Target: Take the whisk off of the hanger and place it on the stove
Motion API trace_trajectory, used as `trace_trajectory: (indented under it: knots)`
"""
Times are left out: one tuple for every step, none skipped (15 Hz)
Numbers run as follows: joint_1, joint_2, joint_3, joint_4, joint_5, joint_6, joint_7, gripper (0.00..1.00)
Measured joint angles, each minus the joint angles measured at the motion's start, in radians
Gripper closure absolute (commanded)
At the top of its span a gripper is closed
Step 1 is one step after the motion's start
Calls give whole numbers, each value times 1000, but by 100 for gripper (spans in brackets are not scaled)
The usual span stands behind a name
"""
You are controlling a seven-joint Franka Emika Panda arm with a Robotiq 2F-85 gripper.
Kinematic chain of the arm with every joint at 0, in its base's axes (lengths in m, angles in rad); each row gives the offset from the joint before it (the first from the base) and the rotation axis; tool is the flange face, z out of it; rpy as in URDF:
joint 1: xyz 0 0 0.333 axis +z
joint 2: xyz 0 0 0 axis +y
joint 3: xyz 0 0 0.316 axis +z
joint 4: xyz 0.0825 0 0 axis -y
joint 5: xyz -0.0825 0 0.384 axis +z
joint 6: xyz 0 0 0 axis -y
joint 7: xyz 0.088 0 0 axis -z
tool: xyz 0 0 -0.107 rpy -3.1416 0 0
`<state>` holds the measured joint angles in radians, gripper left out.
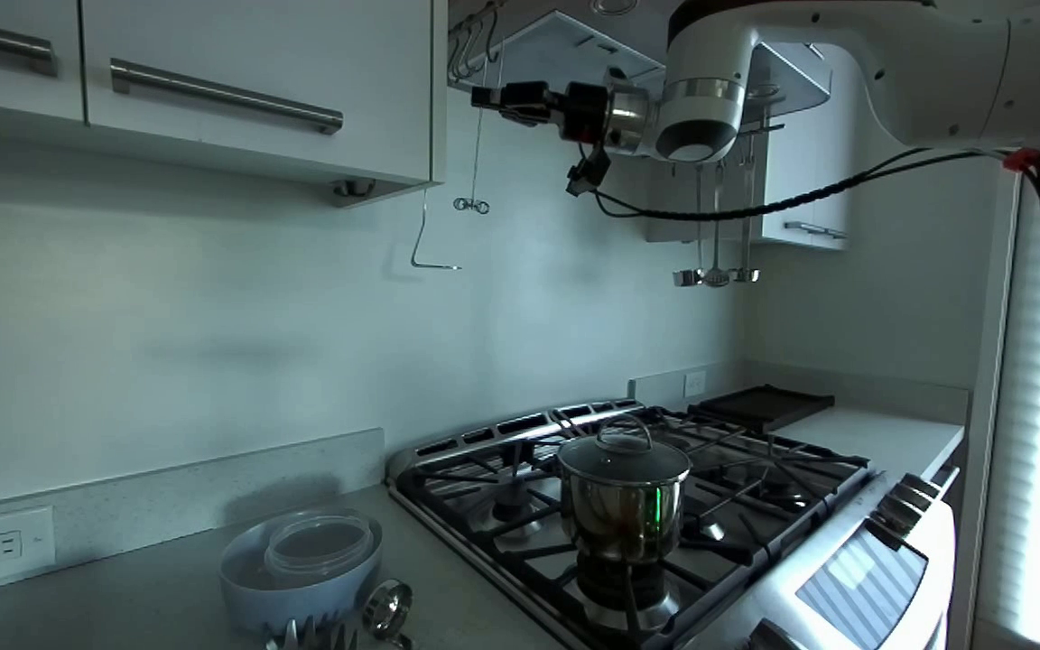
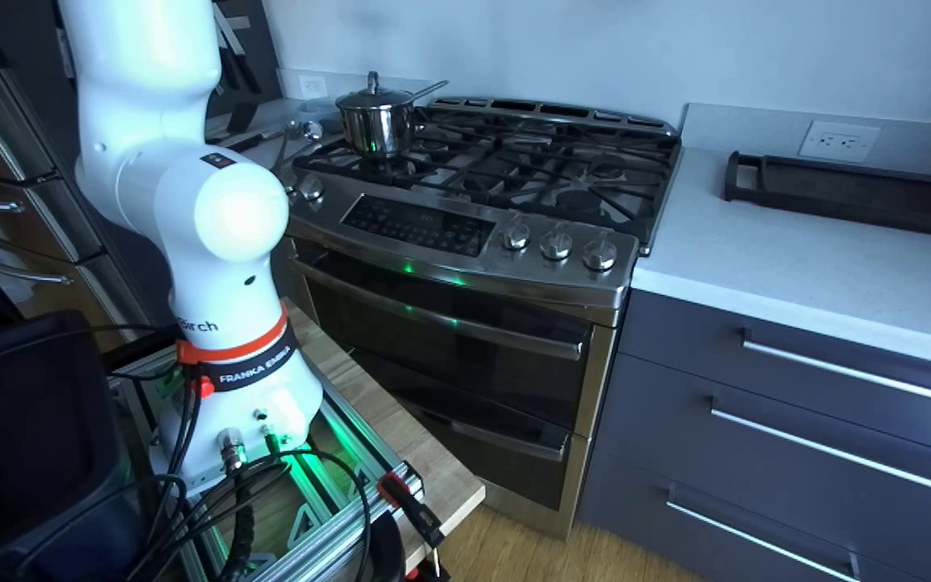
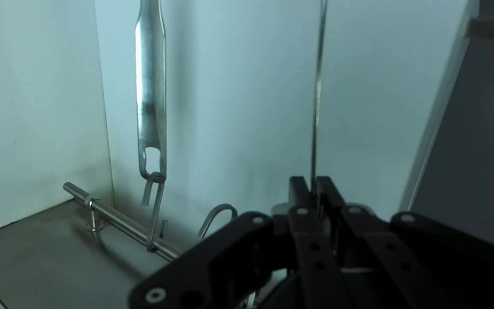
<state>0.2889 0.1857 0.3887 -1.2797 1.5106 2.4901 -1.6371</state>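
Note:
My gripper (image 1: pixel 482 97) is up beside the range hood in an exterior view. In the wrist view the fingertips (image 3: pixel 314 184) are nearly together, with the whisk's thin rod (image 3: pixel 317 98) between them. The whisk (image 1: pixel 472 205) hangs almost upright below the fingers, its small looped end in front of the wall. Its top end is hard to make out, so I cannot tell whether it is on a hook. The stove (image 2: pixel 433 257) shows in both exterior views, with black grates and a pot (image 1: pixel 624 510) on a burner. Gripper and whisk are out of view in that other angle (image 2: pixel 514 153).
A rail (image 3: pixel 122 221) carries hooks; a flat metal handle (image 3: pixel 150 86) hangs from one, and a bare hook (image 3: pixel 219 210) shows nearby. A bent wire (image 1: pixel 437 266) hangs beside the cabinet (image 1: pixel 258 117). Utensils (image 1: pixel 716 275) hang right of the hood. Bowls (image 1: pixel 299 587) stand on the counter.

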Motion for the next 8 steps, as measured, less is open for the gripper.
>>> trace_trajectory:
  knots:
    - [0,0,0,0,0,1,0,98]
    - [-1,0,0,-1,0,2,0,98]
    - [-2,-1,0,-2,2,2,0,98]
    - [-4,-2,-1,-4,5,2,0,98]
    - [-7,-3,-1,-6,11,2,0,98]
    - [-10,-4,-1,-8,19,2,0,98]
    - [-14,-6,-2,-11,31,2,0,98]
    - [-17,-8,-2,-14,42,2,0,98]
